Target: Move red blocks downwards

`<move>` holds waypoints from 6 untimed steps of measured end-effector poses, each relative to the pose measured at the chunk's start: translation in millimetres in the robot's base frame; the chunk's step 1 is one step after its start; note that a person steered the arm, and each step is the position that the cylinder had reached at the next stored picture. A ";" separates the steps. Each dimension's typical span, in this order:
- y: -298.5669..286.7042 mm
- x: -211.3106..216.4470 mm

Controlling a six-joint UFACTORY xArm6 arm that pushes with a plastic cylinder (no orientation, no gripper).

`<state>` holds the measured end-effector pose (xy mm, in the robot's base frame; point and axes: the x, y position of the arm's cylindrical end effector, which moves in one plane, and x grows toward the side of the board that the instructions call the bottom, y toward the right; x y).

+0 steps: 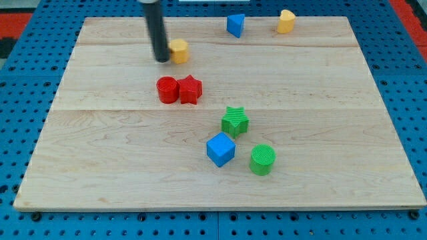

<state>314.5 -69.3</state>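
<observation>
A red cylinder (167, 90) and a red star (190, 89) lie side by side, touching, left of the board's middle. My tip (162, 59) is above the red cylinder toward the view's top, a short gap away. It stands right beside a yellow hexagonal block (179, 51), on its left, touching or nearly so.
A green star (235, 121), a blue cube (220, 149) and a green cylinder (263, 159) sit lower right of the red blocks. A blue block (235, 25) and a yellow block (285, 21) lie near the top edge. The wooden board (100, 167) rests on a blue pegboard.
</observation>
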 end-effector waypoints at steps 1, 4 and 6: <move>33.9 -13.7; 44.1 56.5; -9.7 63.5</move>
